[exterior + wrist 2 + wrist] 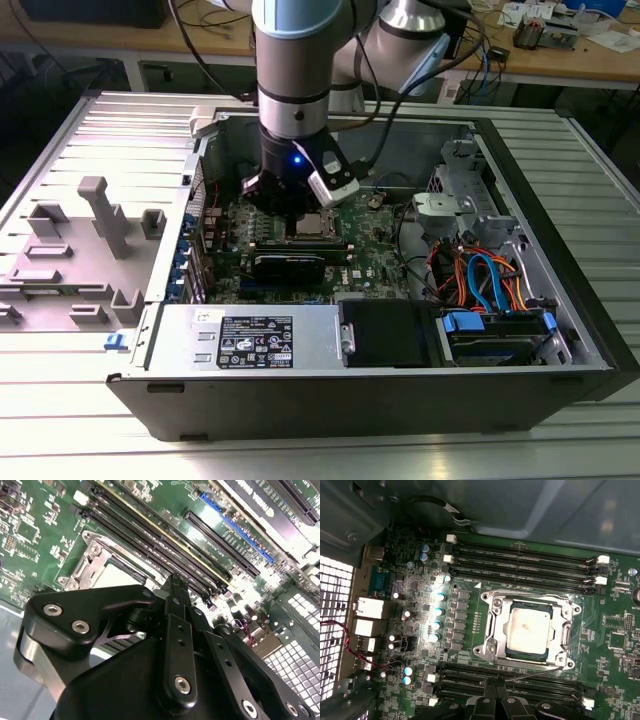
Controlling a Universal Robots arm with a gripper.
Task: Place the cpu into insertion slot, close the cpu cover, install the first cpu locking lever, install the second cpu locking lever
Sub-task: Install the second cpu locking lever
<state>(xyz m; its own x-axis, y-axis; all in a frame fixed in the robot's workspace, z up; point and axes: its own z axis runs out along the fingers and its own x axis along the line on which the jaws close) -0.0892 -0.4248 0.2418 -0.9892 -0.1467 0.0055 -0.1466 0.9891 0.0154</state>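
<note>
The cpu [527, 629], a square chip with a shiny silver top, lies flat in the socket on the green motherboard; it also appears in the exterior view [318, 222]. The cpu cover [491, 625], a silver frame, lies down around it with the chip showing through its window. A thin wire locking lever [540, 673] runs at a slant along one side of the socket. My gripper [494, 687] is shut, its tips right at that lever's end, beside the memory slots. The fingers [175, 587] meet in the second wrist view, close to the socket corner [92, 555].
The open computer case [560, 300] walls in the board on all sides. Black memory slots [520, 560] flank the socket. A drive bay with orange and blue cables [480, 280] sits at the exterior view's right, and grey plastic fixtures [100, 215] stand on the table at its left.
</note>
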